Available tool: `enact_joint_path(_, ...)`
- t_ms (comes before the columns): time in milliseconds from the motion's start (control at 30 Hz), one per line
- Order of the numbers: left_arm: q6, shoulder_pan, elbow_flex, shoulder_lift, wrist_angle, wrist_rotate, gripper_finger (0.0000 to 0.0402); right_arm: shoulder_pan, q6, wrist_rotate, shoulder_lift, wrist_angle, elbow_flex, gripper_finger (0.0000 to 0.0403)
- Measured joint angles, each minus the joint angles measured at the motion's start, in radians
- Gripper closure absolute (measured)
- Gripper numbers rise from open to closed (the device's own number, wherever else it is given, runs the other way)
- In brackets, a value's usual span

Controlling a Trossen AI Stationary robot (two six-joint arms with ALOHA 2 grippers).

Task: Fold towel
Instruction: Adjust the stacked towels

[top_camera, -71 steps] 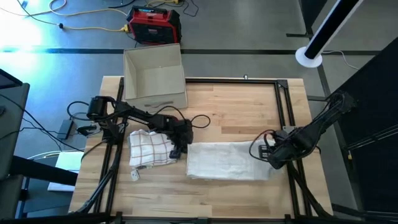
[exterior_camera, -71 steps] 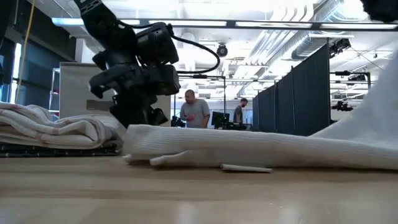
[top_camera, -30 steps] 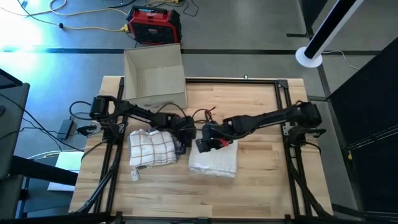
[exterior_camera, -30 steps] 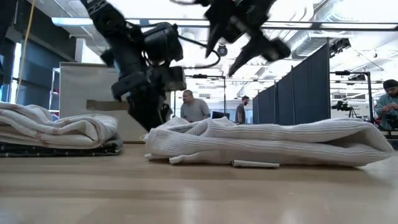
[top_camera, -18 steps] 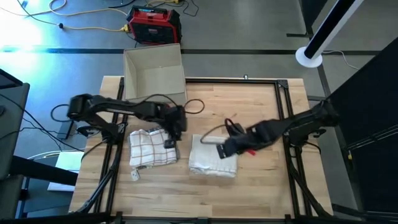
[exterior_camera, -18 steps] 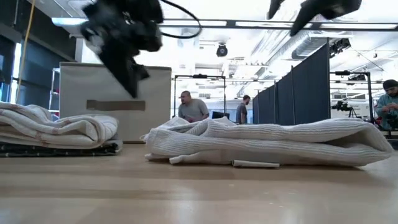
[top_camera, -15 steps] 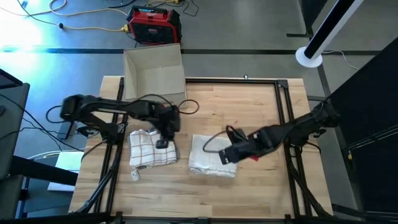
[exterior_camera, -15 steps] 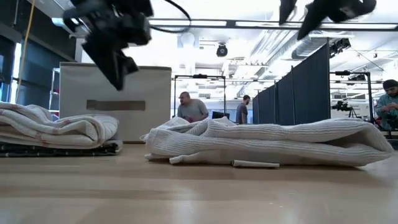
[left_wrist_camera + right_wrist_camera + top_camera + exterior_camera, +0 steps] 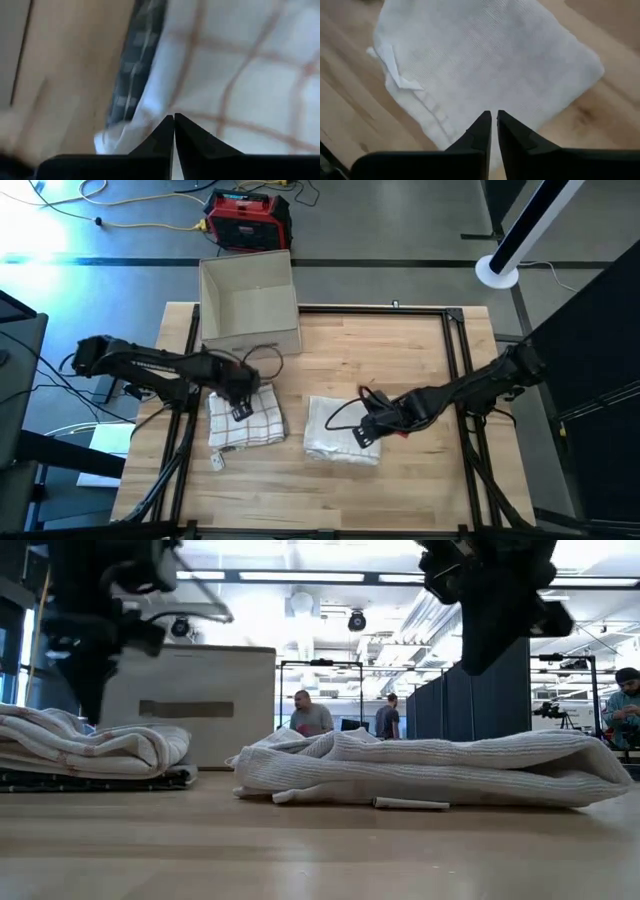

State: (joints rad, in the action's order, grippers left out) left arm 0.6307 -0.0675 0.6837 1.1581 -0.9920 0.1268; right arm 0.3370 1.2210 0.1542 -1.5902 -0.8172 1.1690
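A white towel [image 9: 340,430] lies folded over on the wooden table, thick and rumpled in the low view [image 9: 420,770]. A small tag [image 9: 395,67] sticks out at one edge. My right gripper [image 9: 365,432] hangs shut above the towel's right part [image 9: 485,60], clear of it in the low view [image 9: 495,630]. To the left lies a folded checked towel [image 9: 245,420]. My left gripper [image 9: 240,402] is shut low over its far part [image 9: 240,90]. My left gripper stands shut, pointing down, close over the checked towel's top layer [image 9: 210,105]. I cannot tell whether its fingertips touch the cloth.
An open beige box [image 9: 250,305] stands at the table's far left corner and shows behind the towels in the low view [image 9: 190,705]. Bare wood [image 9: 400,350] lies beyond the white towel and to its right. People stand in the room behind the table.
My left gripper has gone from the white towel's left edge toward the table's left edge and now stands over the checked towel. My right gripper has gone from the towel's far left corner toward the right and near side, then lower over it. The white towel has been folded over.
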Motion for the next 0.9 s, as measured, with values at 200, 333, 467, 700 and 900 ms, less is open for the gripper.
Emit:
enact_joint_path(200,0.146,-0.042,-0.129,0.030,0.173,0.041,0.0401,-0.032,-0.181,-0.007,0.000,-0.028,0.000,0.0401)
enact_joint_path(333,0.113,-0.051,-0.171,0.102,0.434,0.048,0.0401,-0.050,-0.254,-0.017,0.000,-0.041,0.000,0.0402)
enact_joint_path(467,0.078,-0.059,-0.142,0.202,0.563,0.053,0.0401,-0.049,-0.370,-0.091,0.008,-0.040,0.000,0.0403)
enact_joint_path(700,0.083,-0.058,0.019,0.292,0.495,-0.012,0.0401,-0.048,-0.517,-0.133,0.068,-0.063,0.000,0.0403)
enact_joint_path(900,0.036,-0.060,0.238,0.240,0.148,-0.038,0.0402,-0.087,-0.724,-0.139,0.105,-0.045,0.000,0.0402)
